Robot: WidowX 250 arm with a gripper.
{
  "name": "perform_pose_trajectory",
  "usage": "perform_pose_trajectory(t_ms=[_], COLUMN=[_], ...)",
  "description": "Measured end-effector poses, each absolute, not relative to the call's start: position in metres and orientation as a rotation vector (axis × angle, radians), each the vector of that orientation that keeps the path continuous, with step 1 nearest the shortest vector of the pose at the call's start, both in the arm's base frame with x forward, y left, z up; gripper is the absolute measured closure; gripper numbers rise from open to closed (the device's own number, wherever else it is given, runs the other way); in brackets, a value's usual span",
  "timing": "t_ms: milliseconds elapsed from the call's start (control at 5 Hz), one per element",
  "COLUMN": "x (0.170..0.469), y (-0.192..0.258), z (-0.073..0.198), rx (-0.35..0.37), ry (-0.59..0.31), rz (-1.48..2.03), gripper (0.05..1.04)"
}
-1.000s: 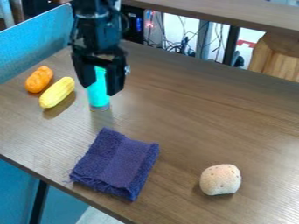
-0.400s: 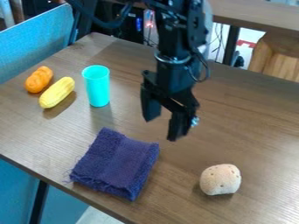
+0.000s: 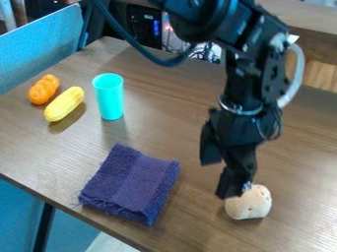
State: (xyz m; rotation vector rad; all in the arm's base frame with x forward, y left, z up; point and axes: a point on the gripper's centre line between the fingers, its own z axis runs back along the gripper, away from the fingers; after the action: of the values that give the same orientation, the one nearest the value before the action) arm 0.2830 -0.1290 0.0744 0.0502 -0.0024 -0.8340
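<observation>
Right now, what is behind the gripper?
The gripper overlaps the top left of the tan lump, whose rest shows, and part of the brown tabletop; anything else is hidden.

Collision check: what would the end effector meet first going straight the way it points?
The end effector likely meets the potato first, with the finger that overlaps its upper-left edge in view. Depth is unclear; if that finger passes beside, the table is next.
</observation>
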Motion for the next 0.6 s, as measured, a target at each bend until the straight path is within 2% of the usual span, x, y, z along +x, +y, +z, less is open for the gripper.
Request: perform_pose_trajectory(t_ms=[200, 600], x=[0.279, 0.282], y=[-0.140, -0.147], z=[0.072, 0.056], rx=[0.007, 0.002], ry=[0.002, 0.032], rz=[-0.968, -1.005], gripper=[0.083, 0.083])
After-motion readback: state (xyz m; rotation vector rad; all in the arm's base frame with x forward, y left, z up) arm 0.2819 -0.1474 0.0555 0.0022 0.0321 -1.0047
